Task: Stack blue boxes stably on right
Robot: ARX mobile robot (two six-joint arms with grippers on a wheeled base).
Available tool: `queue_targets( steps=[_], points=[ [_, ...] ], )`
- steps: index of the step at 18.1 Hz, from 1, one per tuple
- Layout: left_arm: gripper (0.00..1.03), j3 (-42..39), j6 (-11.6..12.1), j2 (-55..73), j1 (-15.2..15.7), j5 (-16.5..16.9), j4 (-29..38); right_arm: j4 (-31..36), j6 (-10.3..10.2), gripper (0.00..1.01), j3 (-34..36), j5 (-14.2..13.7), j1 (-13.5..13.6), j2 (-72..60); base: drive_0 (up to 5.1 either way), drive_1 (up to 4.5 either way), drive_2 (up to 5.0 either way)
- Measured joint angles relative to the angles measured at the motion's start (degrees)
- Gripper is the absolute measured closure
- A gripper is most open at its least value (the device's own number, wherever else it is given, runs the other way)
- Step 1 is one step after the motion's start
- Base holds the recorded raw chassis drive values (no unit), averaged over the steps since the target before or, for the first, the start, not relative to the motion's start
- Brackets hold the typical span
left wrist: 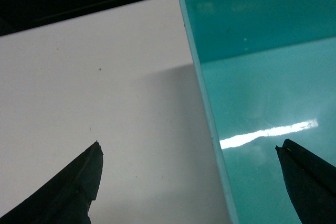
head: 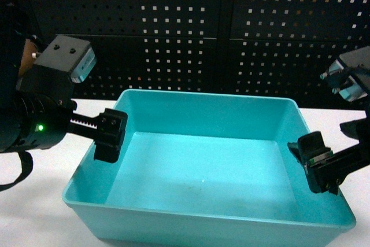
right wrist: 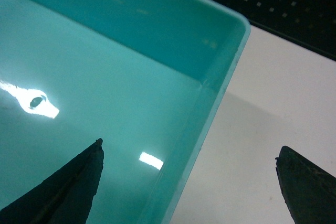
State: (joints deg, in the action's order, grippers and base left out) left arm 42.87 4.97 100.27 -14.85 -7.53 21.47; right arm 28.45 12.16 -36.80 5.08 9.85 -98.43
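Tub, near edge: the turquoise tub [head: 202, 172] sits on the white table [head: 34, 218], its front rim closest to the head camera, its inside bare.
Left claw: the left gripper [left wrist: 189, 182] is spread wide, holding nothing; in its wrist view one finger [left wrist: 79, 182] hangs over the table outside the left wall and the other over the tub floor, so the rim lies between them.
Right claw: the right gripper [right wrist: 189, 182] is likewise released and wide, straddling the right wall, one finger [right wrist: 73, 182] inside, one over the table.
Contact: whether either finger touches the rim, I cannot tell.
Far side: the tub's back wall stands near a dark perforated panel [head: 231, 27].
Second box: none shows in any view.
Risk, grip: the walls slope and look smooth, so a pinch on the thin rim may slip upward.
Risk, lift: if one arm closes or rises ahead of the other, the tub would likely tilt or twist.
Risk, stack: a skewed carry could leave it seated crooked.
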Motion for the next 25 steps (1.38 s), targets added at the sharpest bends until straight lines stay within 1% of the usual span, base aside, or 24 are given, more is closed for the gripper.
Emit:
queue_targets(
  steps=[2, 4, 8, 9, 10, 11, 12, 13, 14, 17, 18, 19, 20, 21, 22, 23, 24, 25],
  points=[
    [0.05, -0.8, 0.0, 2.0, 0.0, -1.0, 2.2, 1.2, 0.0, 0.03, 1.0, -0.3, 0.4, -1.5, 0.0, 0.00, 0.0],
    [0.05, -1.4, 0.0, 3.5, 0.4, -1.2, 3.4, 2.7, -0.1, 0.03, 1.4, -0.7, 0.8, -3.3, 0.0, 0.00, 0.0],
    [0.05, -1.6, -0.1, 4.3, 0.7, -1.2, 3.9, 4.2, -0.1, 0.03, 2.2, -1.3, 1.0, -5.0, 0.0, 0.00, 0.0],
    [0.05, -1.5, -0.1, 4.3, 0.8, -1.2, 3.8, 4.2, -0.3, 0.04, 2.2, -1.3, 1.0, -5.1, 0.0, 0.00, 0.0],
    [0.05, -1.5, -0.3, 4.4, 0.8, -1.0, 3.7, 4.2, -0.3, 0.13, 2.2, -1.3, 1.0, -5.1, 0.0, 0.00, 0.0],
    [0.05, -1.5, -0.4, 4.5, 0.8, -0.9, 3.6, 4.4, -0.4, 0.24, 2.2, -1.3, 1.0, -5.4, 0.0, 0.00, 0.0],
    [0.05, -1.4, -0.5, 4.5, 0.7, -0.7, 3.4, 4.5, -0.5, 0.29, 2.2, -1.4, 1.0, -5.5, 0.0, 0.00, 0.0],
    [0.05, -1.4, -0.5, 4.7, 0.8, -0.5, 3.5, 4.7, -0.6, 0.40, 2.2, -1.8, 1.0, -5.7, 0.0, 0.00, 0.0],
    [0.05, -1.3, -0.5, 4.8, 0.8, -0.5, 3.5, 4.7, -0.7, 0.48, 2.2, -1.9, 1.0, -5.8, 0.0, 0.00, 0.0],
    [0.05, -1.3, -1.0, 4.8, 1.2, -0.3, 3.4, 4.9, -1.0, 0.64, 2.1, -2.2, 1.5, -5.8, 0.0, 0.00, 0.0],
    [0.05, -0.9, -2.8, 4.8, 1.3, 0.0, 2.2, 5.3, -2.5, 0.89, 2.2, -3.6, 2.1, -5.9, 0.0, 0.00, 0.0],
    [0.05, -0.2, -6.3, 4.8, 0.3, 0.2, -0.4, 5.5, -4.2, 0.99, 2.2, -2.0, 2.3, -6.0, 0.0, 0.00, 0.0],
    [0.05, 0.5, -11.0, 3.7, -2.2, -0.9, -6.1, 5.7, -4.3, 0.99, 2.4, -2.1, 2.4, -6.0, 0.0, 0.00, 0.0],
    [0.05, 0.5, -18.7, -0.2, -5.5, -4.1, -12.6, 6.4, -4.8, 0.99, 2.9, -2.1, 1.7, -6.0, 0.0, 0.00, 0.0],
    [0.05, 0.3, -28.3, -1.4, -8.5, -5.1, -18.5, 8.0, -4.9, 0.99, 4.0, -2.1, 1.7, -6.1, 0.0, 0.00, 0.0],
    [0.05, -0.5, -31.0, -1.4, -9.7, -6.0, -18.7, 8.5, -5.1, 0.99, 4.3, -2.1, 1.7, -6.1, 0.0, 0.00, 0.0],
    [0.05, -0.7, -32.2, -1.4, -10.1, -7.1, -19.2, 8.7, -5.1, 0.99, 4.5, -2.3, 1.7, -6.1, 0.0, 0.00, 0.0],
    [0.05, -0.7, -32.7, -1.4, -10.2, -7.4, -19.4, 8.8, -5.1, 0.99, 4.5, -2.4, 1.7, -6.1, 0.0, 0.00, 0.0]
  ],
)
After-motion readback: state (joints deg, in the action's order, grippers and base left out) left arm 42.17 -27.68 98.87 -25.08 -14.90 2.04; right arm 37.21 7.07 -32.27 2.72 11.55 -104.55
